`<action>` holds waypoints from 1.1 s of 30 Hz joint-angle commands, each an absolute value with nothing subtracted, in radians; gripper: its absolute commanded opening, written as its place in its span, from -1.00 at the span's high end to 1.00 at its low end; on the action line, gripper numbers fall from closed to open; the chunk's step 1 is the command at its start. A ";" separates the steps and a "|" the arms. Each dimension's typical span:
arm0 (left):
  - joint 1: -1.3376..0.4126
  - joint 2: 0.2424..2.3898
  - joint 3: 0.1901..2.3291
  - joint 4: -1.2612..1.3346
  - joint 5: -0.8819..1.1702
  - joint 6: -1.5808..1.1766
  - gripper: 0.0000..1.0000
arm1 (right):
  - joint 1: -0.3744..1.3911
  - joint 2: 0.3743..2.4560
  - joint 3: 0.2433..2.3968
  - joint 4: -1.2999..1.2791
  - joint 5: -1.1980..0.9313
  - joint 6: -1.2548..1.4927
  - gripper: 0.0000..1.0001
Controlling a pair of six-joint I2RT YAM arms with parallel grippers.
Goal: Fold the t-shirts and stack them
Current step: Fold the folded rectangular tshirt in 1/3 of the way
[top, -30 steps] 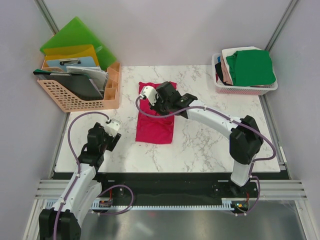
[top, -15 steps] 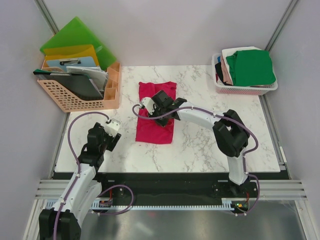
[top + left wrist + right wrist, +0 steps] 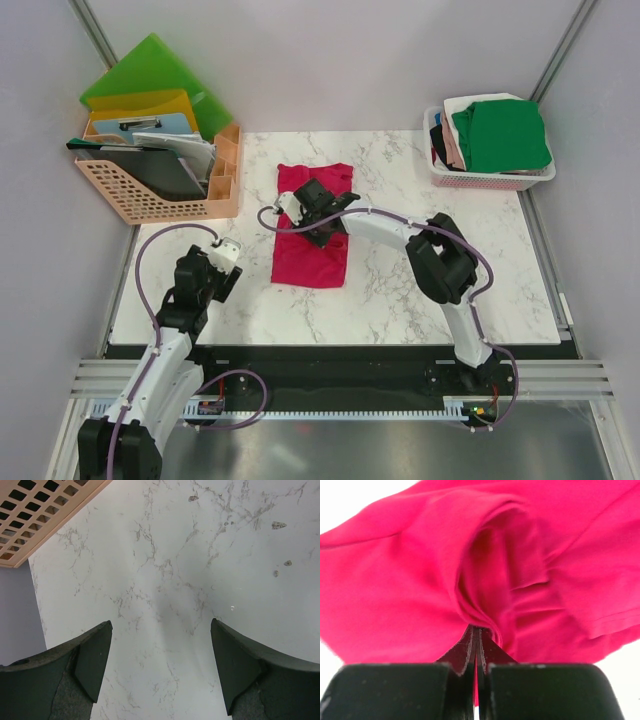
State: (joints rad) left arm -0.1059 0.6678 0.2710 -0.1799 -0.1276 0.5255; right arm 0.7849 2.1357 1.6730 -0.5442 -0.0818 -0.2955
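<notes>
A crimson-pink t-shirt (image 3: 312, 255) lies folded lengthwise as a long strip in the middle of the marble table. My right gripper (image 3: 312, 208) is down on its upper half, shut, pinching a raised fold of the cloth (image 3: 435, 575) between its fingertips (image 3: 470, 647). My left gripper (image 3: 228, 262) hovers to the left of the shirt, apart from it. It is open (image 3: 161, 626), with only bare marble between its fingers. More t-shirts, a green one (image 3: 500, 135) on top, are piled in a basket (image 3: 490, 181) at the back right.
A peach mesh desk organiser (image 3: 150, 195) holding clipboards, with green and yellow folders (image 3: 150, 70) behind it, stands at the back left; its corner (image 3: 45, 515) shows in the left wrist view. Grey walls close in on both sides.
The right arm's elbow has swung left and its wrist has shifted over the shirt's upper half, still shut on the cloth. The left arm has not moved.
</notes>
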 commanded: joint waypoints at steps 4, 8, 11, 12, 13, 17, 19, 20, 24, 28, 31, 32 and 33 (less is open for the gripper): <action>-0.098 0.664 0.262 -0.155 -0.124 0.523 -0.73 | 0.778 2.221 1.810 -0.519 0.549 -0.273 1.00; -0.098 0.667 0.264 -0.156 -0.120 0.523 -0.73 | 0.784 2.107 1.592 -0.084 0.886 -0.377 1.00; -0.098 0.678 0.267 -0.155 -0.117 0.522 -0.73 | 0.805 2.056 1.496 0.092 0.963 -0.483 1.00; -0.098 0.678 0.267 -0.153 -0.114 0.522 -0.73 | 0.814 2.056 1.487 0.103 0.974 -0.508 1.00; -0.098 0.687 0.268 -0.150 -0.114 0.522 -0.73 | 0.816 2.052 1.477 0.130 0.974 -0.523 1.00; -0.098 0.692 0.272 -0.150 -0.114 0.518 -0.72 | 0.819 2.062 1.451 0.133 0.986 -0.517 1.00; -0.098 0.684 0.270 -0.149 -0.115 0.520 -0.72 | 0.818 2.053 1.442 0.106 0.971 -0.483 1.00; -0.098 0.683 0.267 -0.150 -0.117 0.522 -0.73 | 0.818 2.037 1.436 0.086 0.963 -0.467 1.00; -0.098 0.666 0.264 -0.150 -0.109 0.529 -0.73 | 0.792 1.953 1.419 -0.123 0.826 -0.347 1.00; -0.098 0.658 0.294 -0.161 -0.088 0.548 -0.73 | 0.714 1.818 1.407 -0.398 0.468 -0.276 1.00; -0.100 0.695 0.380 -0.190 -0.017 0.549 -0.77 | 0.557 1.695 1.445 -0.678 -0.255 -0.319 1.00; -0.098 0.728 0.431 -0.245 0.042 0.517 -0.85 | 0.522 1.657 1.468 -0.755 -0.458 -0.366 1.00; -0.097 0.833 0.499 -0.446 0.287 0.520 -0.99 | 0.474 1.651 1.494 -0.876 -0.615 -0.591 1.00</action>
